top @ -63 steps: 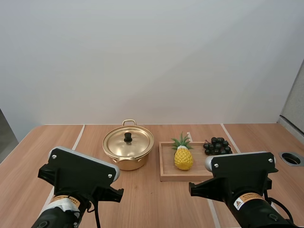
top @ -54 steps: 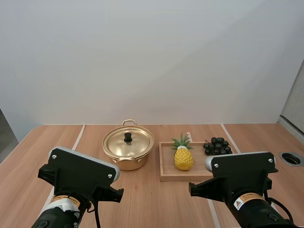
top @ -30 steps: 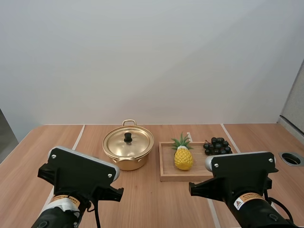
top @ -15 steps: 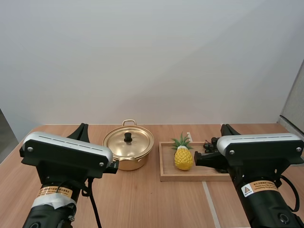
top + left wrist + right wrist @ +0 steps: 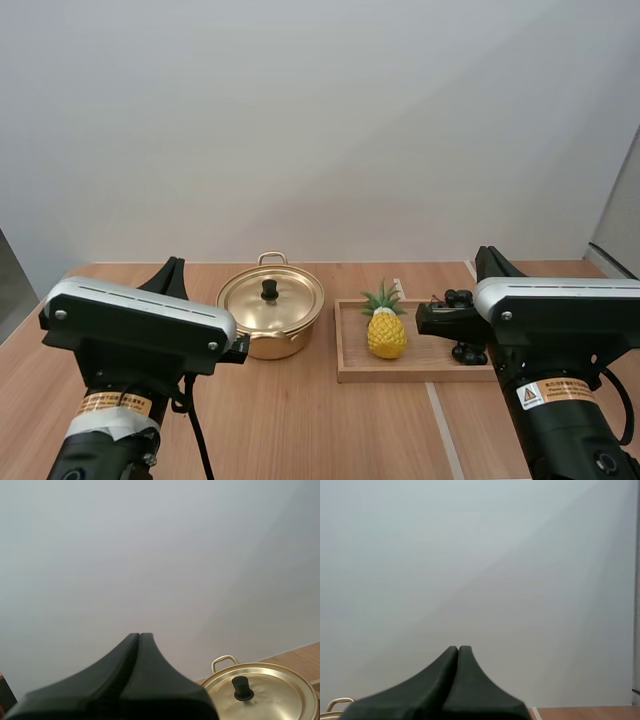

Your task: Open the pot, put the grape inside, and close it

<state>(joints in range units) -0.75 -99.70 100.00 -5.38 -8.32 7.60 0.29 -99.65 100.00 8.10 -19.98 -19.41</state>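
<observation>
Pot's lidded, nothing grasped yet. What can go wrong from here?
1. Both pairs of jaws are shut; the lid has only a small knob, so a late opening could shove the pot.
2. The grapes are partly hidden behind the right arm, near the pineapple on the tray; a reach might knock it.

Bare surface (image 5: 300, 420) stretches in front of the lidded pot (image 5: 262, 346), with open air above its knob (image 5: 269, 289). A pineapple (image 5: 386, 332) stands on the wooden tray (image 5: 350, 372) between pot and grapes (image 5: 460, 297), narrowing that lane.
</observation>
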